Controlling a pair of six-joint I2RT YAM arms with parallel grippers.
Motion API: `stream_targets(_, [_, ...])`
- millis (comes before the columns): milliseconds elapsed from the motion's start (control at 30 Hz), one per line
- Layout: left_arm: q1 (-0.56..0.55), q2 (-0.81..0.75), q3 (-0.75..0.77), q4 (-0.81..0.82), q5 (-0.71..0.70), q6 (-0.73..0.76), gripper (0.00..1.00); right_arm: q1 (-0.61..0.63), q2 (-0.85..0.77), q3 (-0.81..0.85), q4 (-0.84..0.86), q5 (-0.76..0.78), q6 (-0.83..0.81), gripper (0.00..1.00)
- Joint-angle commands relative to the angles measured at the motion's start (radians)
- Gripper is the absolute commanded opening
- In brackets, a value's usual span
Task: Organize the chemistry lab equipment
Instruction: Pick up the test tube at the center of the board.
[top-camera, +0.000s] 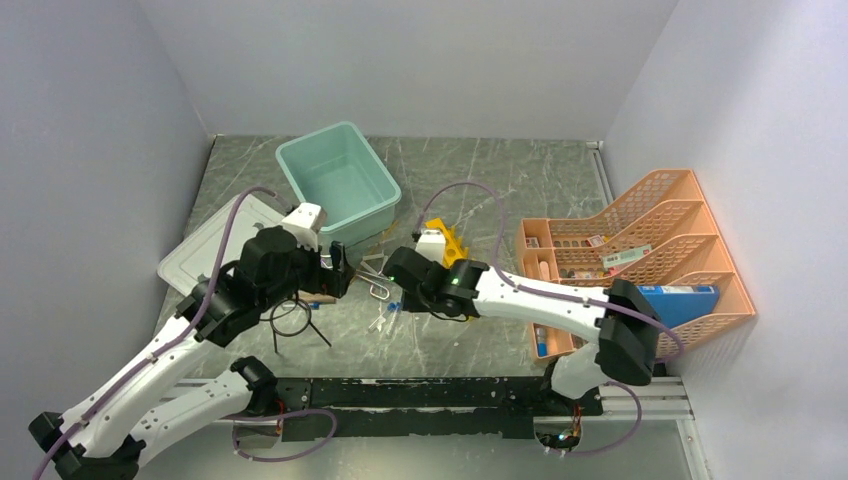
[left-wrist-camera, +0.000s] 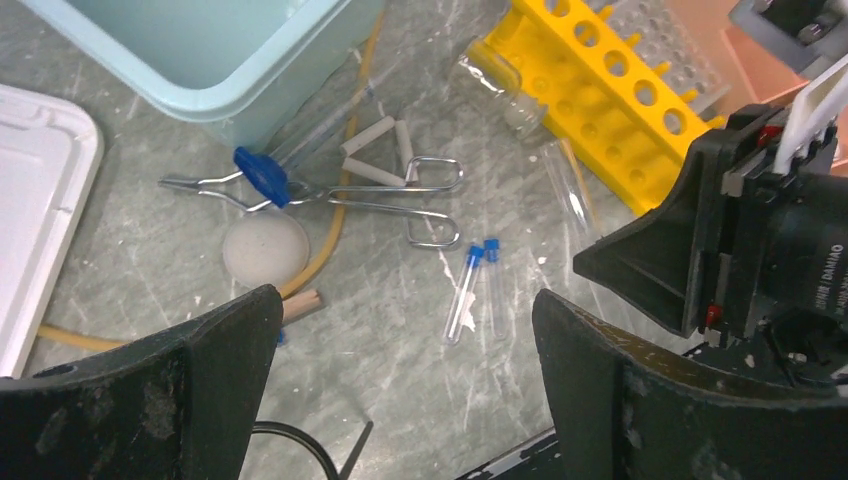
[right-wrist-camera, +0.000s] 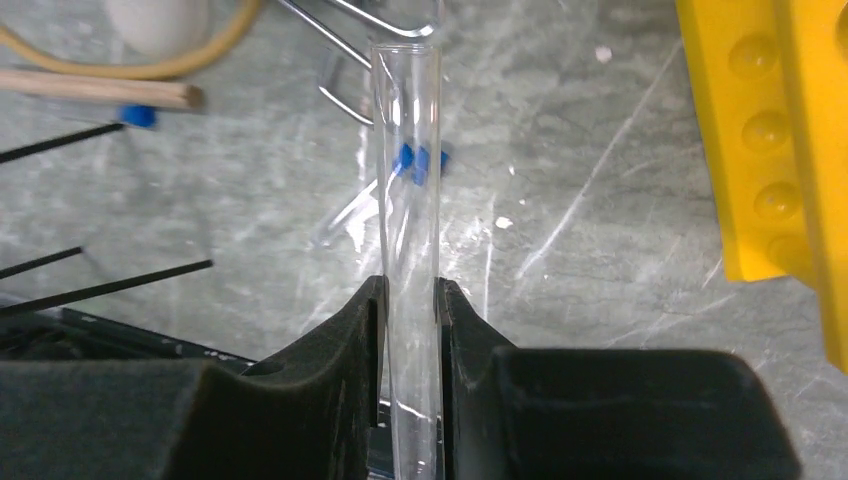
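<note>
My right gripper is shut on a clear glass test tube, held above the table left of the yellow test-tube rack. Two small blue-capped tubes lie below it. My left gripper is open and empty above bare table, near those tubes. Silver wire clips and a triangle, a tan hose, a wooden stick and a white ball lie beside the tub. The black ring stand stands under the left arm.
The pale teal tub sits at the back, its grey-white lid to the left. The orange mesh organiser with a blue box fills the right side. A glass vial lies by the rack.
</note>
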Motion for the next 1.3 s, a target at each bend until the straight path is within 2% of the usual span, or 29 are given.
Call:
stream_targets(0, [-0.007,0.019,0.069,0.06,0.084,-0.025,1.0,0.004,-0.091,0.039,0.038,0.071,-0.062,0.0])
stream_targets(67, [-0.006,0.031,0.085,0.072,0.113,-0.034,0.97,-0.004,-0.139,0.031,0.081,0.079,-0.091,0.0])
stream_targets(133, [-0.007,0.044,0.096,0.092,0.151,-0.043,0.87,-0.021,-0.191,0.02,0.126,0.072,-0.114,0.0])
stream_targets(200, [-0.006,0.059,0.108,0.111,0.183,-0.059,0.83,-0.039,-0.241,0.004,0.175,0.06,-0.14,0.0])
stream_targets(467, [-0.007,0.111,0.097,0.275,0.394,-0.169,0.83,-0.153,-0.385,-0.03,0.329,-0.059,-0.196,0.0])
stream_targets(633, [-0.007,0.123,0.045,0.454,0.54,-0.278,0.81,-0.194,-0.458,-0.037,0.421,-0.135,-0.207,0.0])
stream_targets(1067, [-0.006,0.145,-0.073,0.904,0.742,-0.551,0.8,-0.195,-0.526,-0.033,0.63,-0.326,-0.237,0.0])
stream_targets(1267, [-0.007,0.154,-0.13,1.062,0.792,-0.647,0.72,-0.195,-0.526,-0.037,0.703,-0.402,-0.228,0.0])
